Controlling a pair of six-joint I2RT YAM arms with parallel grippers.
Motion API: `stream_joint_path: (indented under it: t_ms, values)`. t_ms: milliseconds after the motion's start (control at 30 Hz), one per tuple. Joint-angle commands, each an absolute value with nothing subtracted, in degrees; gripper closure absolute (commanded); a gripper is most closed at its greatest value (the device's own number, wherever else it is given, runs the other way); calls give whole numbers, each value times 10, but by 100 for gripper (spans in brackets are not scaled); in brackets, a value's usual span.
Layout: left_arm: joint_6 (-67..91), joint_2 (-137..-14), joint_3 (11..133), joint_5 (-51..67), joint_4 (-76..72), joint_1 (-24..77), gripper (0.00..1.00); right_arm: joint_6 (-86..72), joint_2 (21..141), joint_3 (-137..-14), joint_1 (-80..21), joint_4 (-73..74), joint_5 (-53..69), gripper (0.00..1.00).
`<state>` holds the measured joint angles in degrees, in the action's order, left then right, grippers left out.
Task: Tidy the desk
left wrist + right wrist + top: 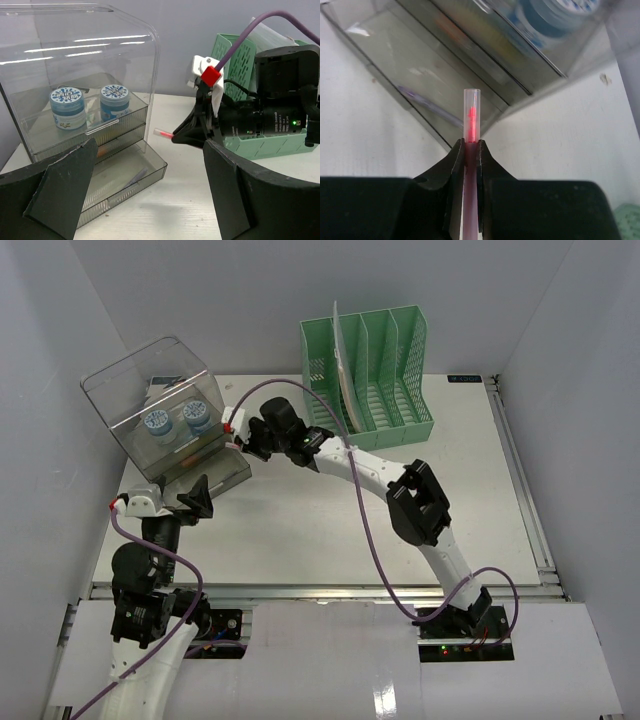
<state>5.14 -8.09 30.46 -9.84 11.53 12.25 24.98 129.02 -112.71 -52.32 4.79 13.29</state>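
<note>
Progress partial: pen (471, 110) pinched in right gripper (471, 145), short of open drawer (125, 197); left gripper (148, 165) spread, empty; stowing pending.

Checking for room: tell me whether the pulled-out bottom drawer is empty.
No, a purple pen lies inside the bottom drawer of the clear box.

clear box (142, 55), two jars (67, 106), right gripper (176, 138) pinching pen (162, 133)
</note>
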Motion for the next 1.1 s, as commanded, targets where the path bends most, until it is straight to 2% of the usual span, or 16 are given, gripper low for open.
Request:
stream_joint_path:
  t_ms: [0,233,367,467,500,567,600,667,700,833,933,1033,1067]
  values:
    - [46,-70,299,-86,109,120,2,467,1315,-1187,-589,81,161,92]
    - [43,-44,295,-83,106,120,2,695,1390,-1222,-648,-29,68,92]
    - [41,-43,295,-81,106,120,2,713,1429,-1259,-657,-74,61,92]
    - [40,-46,295,-79,105,120,2,712,1437,-1248,-661,-110,57,85]
    - [40,-48,295,-77,106,120,2,712,1438,-1230,-664,-132,51,74]
    - [41,-51,295,-74,106,120,2,711,1439,-1197,-668,-172,38,41]
    - [41,-54,296,-72,107,120,2,712,1438,-1189,-669,-191,30,28]
    - [41,-58,296,-69,108,120,2,713,1436,-1174,-671,-228,11,12]
    - [42,-61,297,-67,109,120,2,708,1431,-1169,-671,-233,6,8]
    - [44,-75,296,-56,109,120,2,673,1361,-1121,-662,-192,5,10]
    - [43,-92,294,1,102,120,5,642,1268,-1050,-652,-100,23,10]
    - [43,-134,300,79,101,121,20,628,1154,-998,-627,107,116,5]
    - [42,-151,304,96,103,121,27,630,1132,-986,-616,168,162,1]
